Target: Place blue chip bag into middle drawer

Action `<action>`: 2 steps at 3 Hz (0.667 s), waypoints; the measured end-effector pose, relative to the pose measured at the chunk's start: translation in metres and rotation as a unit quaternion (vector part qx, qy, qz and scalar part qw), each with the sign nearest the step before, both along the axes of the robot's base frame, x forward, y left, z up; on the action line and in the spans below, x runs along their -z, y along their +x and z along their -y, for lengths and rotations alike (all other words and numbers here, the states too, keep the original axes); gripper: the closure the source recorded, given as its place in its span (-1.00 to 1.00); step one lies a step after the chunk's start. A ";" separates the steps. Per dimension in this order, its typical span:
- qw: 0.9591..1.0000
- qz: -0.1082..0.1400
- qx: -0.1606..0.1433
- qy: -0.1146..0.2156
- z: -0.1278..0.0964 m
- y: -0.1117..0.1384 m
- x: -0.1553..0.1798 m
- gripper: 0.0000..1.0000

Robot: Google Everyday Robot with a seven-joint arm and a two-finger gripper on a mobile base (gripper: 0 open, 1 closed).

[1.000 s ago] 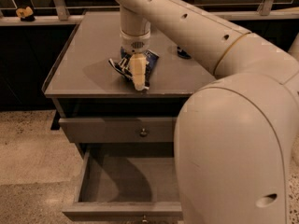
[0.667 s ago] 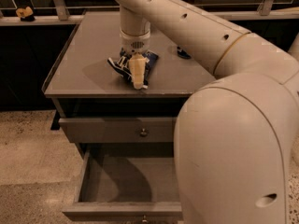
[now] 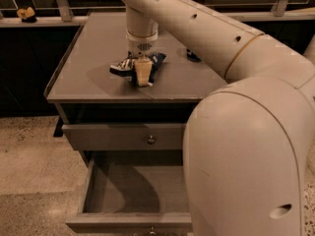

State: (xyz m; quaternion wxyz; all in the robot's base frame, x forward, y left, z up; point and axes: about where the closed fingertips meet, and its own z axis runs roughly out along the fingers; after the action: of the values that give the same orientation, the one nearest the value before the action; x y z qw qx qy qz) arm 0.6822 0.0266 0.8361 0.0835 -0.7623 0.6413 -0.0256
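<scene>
The blue chip bag (image 3: 156, 62) lies crumpled on the grey cabinet top (image 3: 88, 77), near its middle. My gripper (image 3: 142, 73) points straight down onto it and is closing on the bag, which sticks out on both sides of the tan finger; the bag still rests on the top. The middle drawer (image 3: 128, 221) is pulled open below, at the bottom of the view. Its inside is bare, and its right part is hidden behind my arm.
The upper drawer front (image 3: 108, 136) with a round knob is shut. A small dark object (image 3: 193, 57) sits on the top, partly behind my arm. A yellow item (image 3: 24, 14) sits on the back ledge at left. Speckled floor lies to the left.
</scene>
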 end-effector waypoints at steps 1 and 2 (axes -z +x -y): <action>1.000 0.000 0.000 0.000 0.000 0.000 0.000 0.77; 1.000 0.000 0.000 0.000 0.000 0.000 0.000 1.00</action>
State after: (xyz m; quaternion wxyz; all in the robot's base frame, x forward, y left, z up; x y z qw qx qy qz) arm 0.6822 0.0266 0.8361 0.0836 -0.7624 0.6412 -0.0256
